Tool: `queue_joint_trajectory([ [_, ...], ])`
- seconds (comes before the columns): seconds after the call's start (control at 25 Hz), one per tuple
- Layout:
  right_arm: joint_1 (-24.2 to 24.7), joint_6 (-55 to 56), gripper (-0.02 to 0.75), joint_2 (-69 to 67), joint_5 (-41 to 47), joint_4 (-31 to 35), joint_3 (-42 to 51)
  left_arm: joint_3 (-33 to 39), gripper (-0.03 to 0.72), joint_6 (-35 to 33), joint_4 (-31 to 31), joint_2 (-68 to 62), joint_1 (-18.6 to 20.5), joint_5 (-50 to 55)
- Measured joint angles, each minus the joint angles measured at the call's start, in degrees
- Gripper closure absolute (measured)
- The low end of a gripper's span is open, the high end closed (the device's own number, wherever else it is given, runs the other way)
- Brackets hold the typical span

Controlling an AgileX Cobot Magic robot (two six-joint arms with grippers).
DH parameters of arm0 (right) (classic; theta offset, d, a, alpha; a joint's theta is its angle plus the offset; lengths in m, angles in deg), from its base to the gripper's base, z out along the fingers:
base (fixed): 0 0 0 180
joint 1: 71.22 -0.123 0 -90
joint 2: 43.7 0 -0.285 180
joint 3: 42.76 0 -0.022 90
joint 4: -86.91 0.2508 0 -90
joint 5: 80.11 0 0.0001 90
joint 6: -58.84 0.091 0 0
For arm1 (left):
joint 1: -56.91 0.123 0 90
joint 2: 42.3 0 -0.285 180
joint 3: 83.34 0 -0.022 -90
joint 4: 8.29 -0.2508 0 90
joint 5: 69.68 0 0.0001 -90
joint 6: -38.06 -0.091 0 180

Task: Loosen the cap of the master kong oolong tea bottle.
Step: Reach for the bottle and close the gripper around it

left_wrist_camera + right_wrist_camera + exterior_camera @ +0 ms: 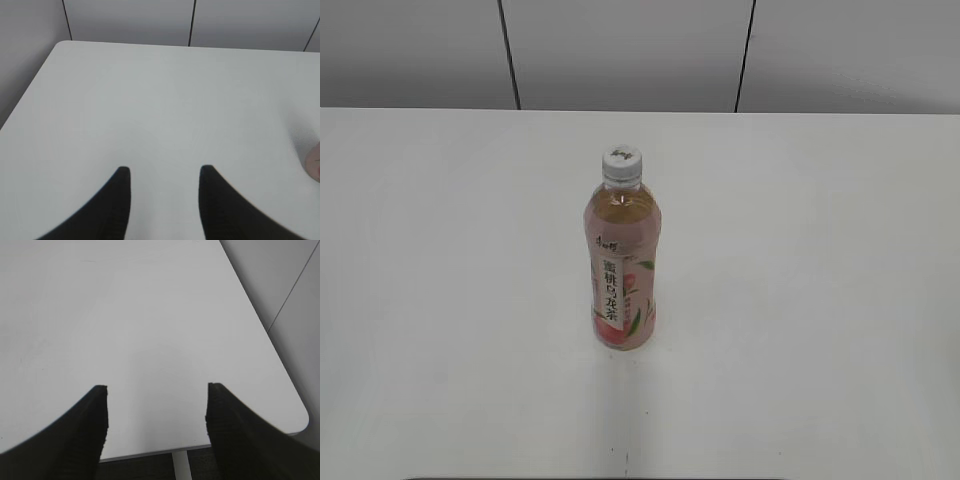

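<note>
The master kong oolong tea bottle [623, 262] stands upright near the middle of the white table [820, 250], its pink peach label and white strip of characters facing me. The white ribbed cap [621, 163] sits on its neck. A pinkish sliver of the bottle shows at the right edge of the left wrist view [314, 165]. My left gripper [164, 171] is open and empty above bare table, to the left of the bottle. My right gripper [156, 388] is open and empty over the table's edge. Neither gripper shows in the exterior view.
A grey panelled wall [620, 50] rises behind the table. The table's rounded corner [300, 420] and a white table leg [181, 466] show in the right wrist view, with dark floor below.
</note>
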Motion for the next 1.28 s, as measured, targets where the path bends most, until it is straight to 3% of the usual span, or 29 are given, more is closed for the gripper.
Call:
queue_joint_trajectory([
  [1.12,0.0,0.0,0.267,0.0,0.0,0.0,0.0,0.0,0.408,0.0,0.1,0.0,0.0,-0.1],
  [1.28,0.0,0.0,0.267,0.0,0.0,0.0,0.0,-0.8,0.408,0.0,1.5,0.0,0.0,-4.8],
])
